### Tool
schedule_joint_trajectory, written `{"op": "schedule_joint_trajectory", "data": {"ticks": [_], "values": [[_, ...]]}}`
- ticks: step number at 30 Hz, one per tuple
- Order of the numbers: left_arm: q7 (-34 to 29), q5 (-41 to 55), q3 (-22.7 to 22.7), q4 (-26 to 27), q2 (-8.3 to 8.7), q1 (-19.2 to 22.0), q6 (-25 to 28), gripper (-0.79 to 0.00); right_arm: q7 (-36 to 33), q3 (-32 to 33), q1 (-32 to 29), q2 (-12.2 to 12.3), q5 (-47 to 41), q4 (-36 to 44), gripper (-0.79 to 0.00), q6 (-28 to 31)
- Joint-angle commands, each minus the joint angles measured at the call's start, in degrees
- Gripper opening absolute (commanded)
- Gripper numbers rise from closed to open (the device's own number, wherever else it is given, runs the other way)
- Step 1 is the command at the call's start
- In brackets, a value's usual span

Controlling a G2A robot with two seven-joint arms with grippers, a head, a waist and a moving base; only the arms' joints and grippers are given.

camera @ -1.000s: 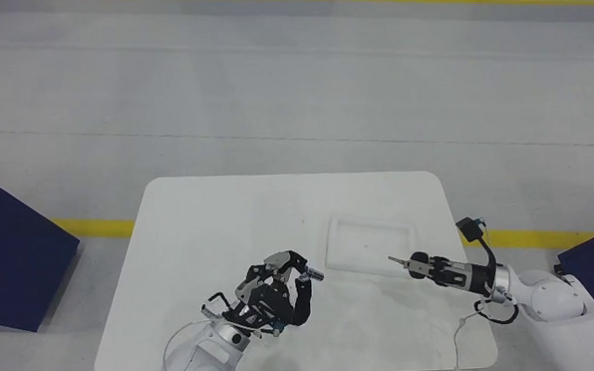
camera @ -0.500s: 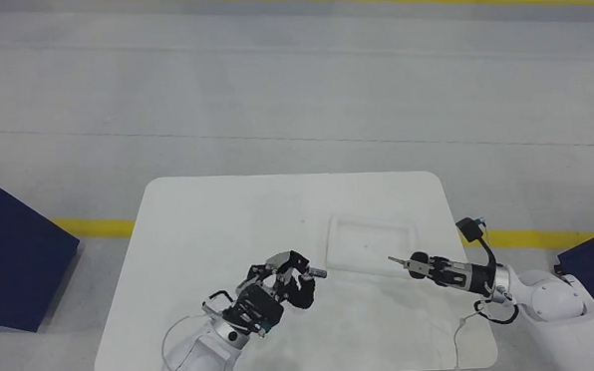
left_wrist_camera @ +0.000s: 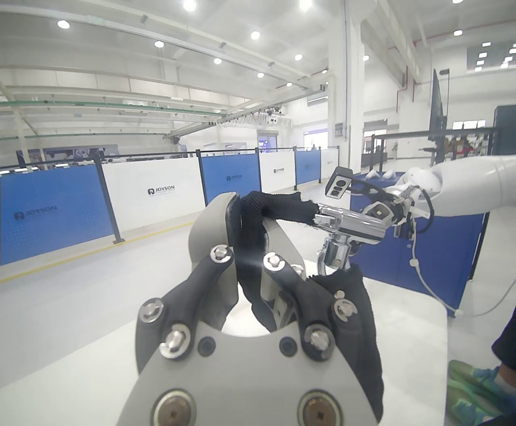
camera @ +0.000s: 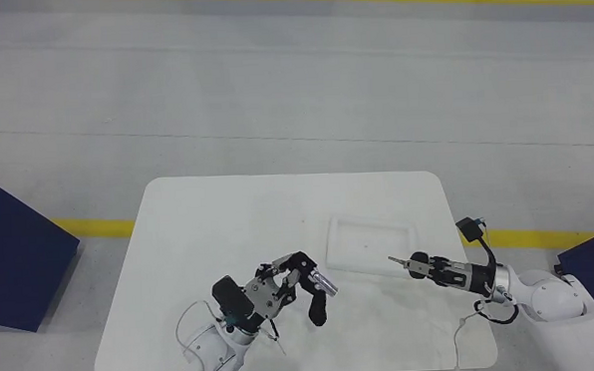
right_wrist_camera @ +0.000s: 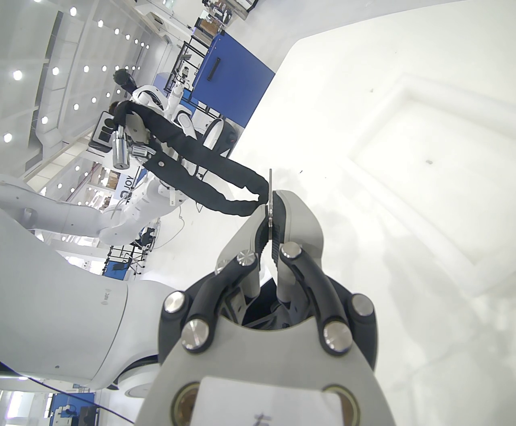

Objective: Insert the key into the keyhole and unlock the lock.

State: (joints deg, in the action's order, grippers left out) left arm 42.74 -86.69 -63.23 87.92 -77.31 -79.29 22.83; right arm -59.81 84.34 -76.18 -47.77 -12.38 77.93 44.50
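Note:
My left gripper (camera: pixel 284 283) (left_wrist_camera: pixel 250 230) is shut on the black fabric-sleeved chain (left_wrist_camera: pixel 278 211) of a silver padlock (camera: pixel 321 282) (left_wrist_camera: pixel 350 226), held above about the middle of the table. The lock body points toward the right arm, and a loop of chain (camera: pixel 316 307) hangs below it. My right gripper (camera: pixel 417 264) (right_wrist_camera: pixel 271 221) is shut on a thin metal key (camera: pixel 398 261) (right_wrist_camera: pixel 270 189), whose blade points at the lock. A clear gap separates key and lock. In the right wrist view the padlock (right_wrist_camera: pixel 119 150) and chain (right_wrist_camera: pixel 193 169) hang farther off.
A shallow white tray (camera: pixel 369 244) (right_wrist_camera: pixel 423 161) lies on the white table (camera: pixel 229 218) behind the gap between the grippers. Blue panels (camera: pixel 16 258) stand beside the table on the left and right.
The left arm has swung the padlock toward the right and turned it; the chain loop now hangs lower. The right arm with the key has stayed still.

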Motion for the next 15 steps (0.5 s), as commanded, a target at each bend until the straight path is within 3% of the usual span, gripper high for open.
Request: {"op": "schedule_joint_trajectory", "data": {"ticks": [1,8,15], "values": [[-2.4,3.8,0.1,-0.3,-0.21,0.1,-0.3,-0.785,0.0,0.0,0.0,0.0,0.0,0.0,-0.785,0.0],[-7.6,10.6,0.4,0.9,-0.73,-0.8,-4.1,-0.785,0.0,0.0,0.0,0.0,0.0,0.0,-0.785,0.0],[-10.1,11.7,-1.0,4.9,-0.79,-4.3,-12.6,-0.785,0.0,0.0,0.0,0.0,0.0,0.0,-0.785,0.0]]}}
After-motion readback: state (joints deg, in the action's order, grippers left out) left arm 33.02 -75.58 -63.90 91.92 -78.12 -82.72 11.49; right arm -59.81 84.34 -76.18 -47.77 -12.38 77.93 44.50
